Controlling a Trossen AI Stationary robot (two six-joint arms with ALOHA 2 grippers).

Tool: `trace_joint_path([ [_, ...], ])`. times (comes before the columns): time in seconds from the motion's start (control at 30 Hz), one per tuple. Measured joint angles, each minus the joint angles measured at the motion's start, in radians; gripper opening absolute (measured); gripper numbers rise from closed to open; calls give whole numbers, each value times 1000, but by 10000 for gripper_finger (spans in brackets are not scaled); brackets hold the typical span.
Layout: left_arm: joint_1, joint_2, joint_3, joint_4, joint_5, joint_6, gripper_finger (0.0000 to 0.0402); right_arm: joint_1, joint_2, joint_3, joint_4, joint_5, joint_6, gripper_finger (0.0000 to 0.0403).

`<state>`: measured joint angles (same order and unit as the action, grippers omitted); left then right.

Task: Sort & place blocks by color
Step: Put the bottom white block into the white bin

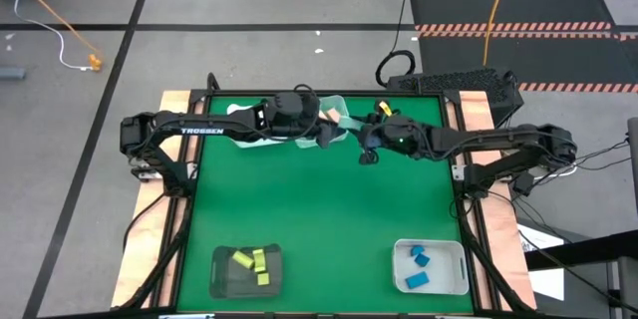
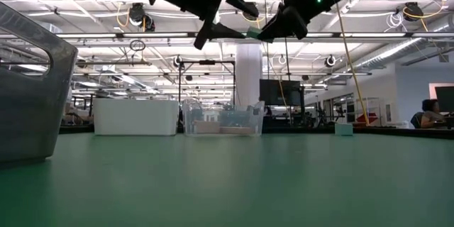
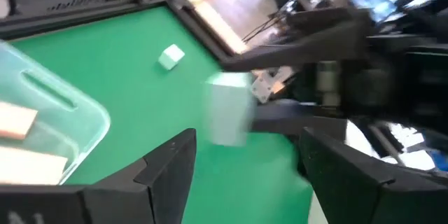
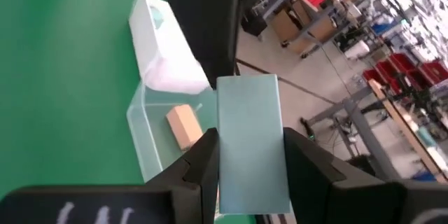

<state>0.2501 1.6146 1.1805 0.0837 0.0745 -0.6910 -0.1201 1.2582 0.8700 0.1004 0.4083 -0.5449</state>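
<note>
My right gripper [image 4: 248,140] is shut on a mint-teal bar [image 4: 250,133], high above the table's far middle [image 1: 367,150]. My left gripper [image 3: 245,140] is open and faces it from the left [image 1: 327,138]. Its fingers stand on either side of the bar [image 3: 227,108] without touching it. In the low view the bar [image 2: 252,34] shows between the two grippers. A mint cube [image 3: 170,56] rests on the green mat. Tan blocks [image 3: 14,122] lie in the clear bin [image 3: 84,112]. Yellow-green blocks [image 1: 254,262] lie in the dark bin, blue ones [image 1: 418,259] in the near white bin. My right gripper pinches the mint-teal bar between its two fingers [image 4: 203,157], one on each long side face [image 4: 227,154]. The bar runs along the fingers and sticks out past their tips. It is lifted clear, well above the table.
A clear bin [image 2: 223,119] and a white bin [image 2: 135,117] stand at the far edge. The dark bin [image 1: 247,269] is near left, another white bin [image 1: 431,267] near right. The green mat [image 1: 329,209] between them is bare. A person [image 2: 429,113] sits far off.
</note>
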Motion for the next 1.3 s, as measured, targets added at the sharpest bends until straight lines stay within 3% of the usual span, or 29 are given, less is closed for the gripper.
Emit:
trace_joint_path([
  [0.17,-1,3,0,-48,3,1,258,0,-8,4,-18,39,6,107],
  [0.53,0,3,0,11,-15,4,258,38,-5,3,-6,-47,9,107],
  [1.0,0,3,0,9,5,-19,252,31,-1,1,32,7,-33,107],
  [1.13,9,3,0,13,11,-20,210,31,-1,2,57,-45,-35,107],
  [1.3,10,3,2,33,22,8,104,31,0,1,61,-44,-30,107],
])
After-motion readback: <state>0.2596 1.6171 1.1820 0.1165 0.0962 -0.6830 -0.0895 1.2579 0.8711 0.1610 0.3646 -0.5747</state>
